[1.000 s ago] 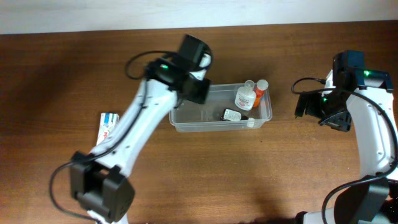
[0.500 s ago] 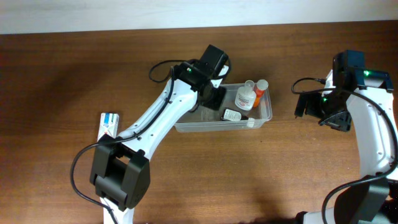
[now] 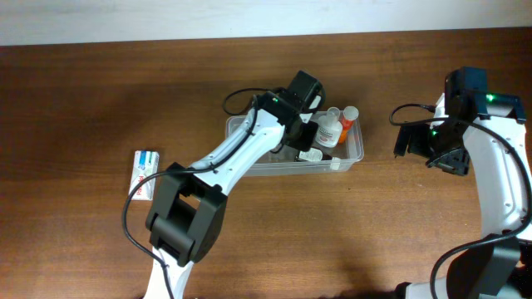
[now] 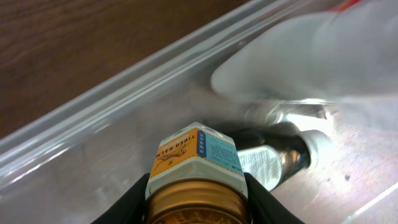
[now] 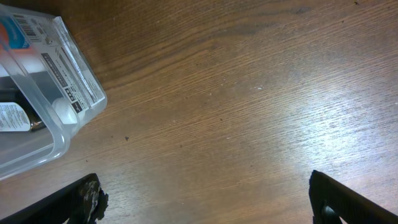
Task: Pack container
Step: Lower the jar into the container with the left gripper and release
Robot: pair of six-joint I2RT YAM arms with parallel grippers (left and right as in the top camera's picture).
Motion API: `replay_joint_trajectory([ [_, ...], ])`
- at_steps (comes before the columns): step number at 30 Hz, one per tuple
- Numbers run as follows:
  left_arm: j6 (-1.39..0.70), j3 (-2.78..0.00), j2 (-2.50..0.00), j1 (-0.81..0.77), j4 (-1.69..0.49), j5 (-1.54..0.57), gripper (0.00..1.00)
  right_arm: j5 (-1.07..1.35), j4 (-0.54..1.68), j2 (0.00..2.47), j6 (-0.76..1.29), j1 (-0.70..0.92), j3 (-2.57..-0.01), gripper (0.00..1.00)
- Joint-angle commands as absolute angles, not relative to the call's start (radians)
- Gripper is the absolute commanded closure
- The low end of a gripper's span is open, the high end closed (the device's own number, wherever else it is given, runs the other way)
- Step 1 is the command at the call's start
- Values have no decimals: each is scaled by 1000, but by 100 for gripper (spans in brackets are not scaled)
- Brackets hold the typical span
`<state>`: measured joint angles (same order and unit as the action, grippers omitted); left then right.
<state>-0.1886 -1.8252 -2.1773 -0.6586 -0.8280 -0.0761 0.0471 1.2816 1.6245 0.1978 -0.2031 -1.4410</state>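
The clear plastic container (image 3: pixel 353 155) sits mid-table, and its corner shows in the right wrist view (image 5: pixel 68 124). Inside it are a white bottle (image 3: pixel 327 131), an orange tube (image 3: pixel 347 124) and a small dark vial (image 3: pixel 312 154). My left gripper (image 3: pixel 301 133) reaches into the container and is shut on a small balm jar with a gold lid and orange-blue label (image 4: pixel 196 162), held just over the container floor (image 4: pixel 74 180) beside the dark vial (image 4: pixel 273 162). My right gripper (image 3: pixel 420 141) is open and empty over bare table right of the container.
A white and blue box (image 3: pixel 144 172) lies on the table at the left, away from the container. The table is brown wood.
My left arm has swung right along the container, carrying the jar from its left end to its middle beside the bottles. The right arm has not moved.
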Motion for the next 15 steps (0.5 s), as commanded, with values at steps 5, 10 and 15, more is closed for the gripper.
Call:
replay_joint_trajectory([
  [5,-202,-1841,-2207,-676,-789,-82,100,54,1282,1622,191,-197,-1438,1],
  [10,-202,-1841,-2207,-676,-781,-83,93,53,1282,1622,191,-197,-1438,1],
  [15,-202,-1841,-2207,-676,-782,-83,76,54,1282,1622,191,-197,-1438,2],
])
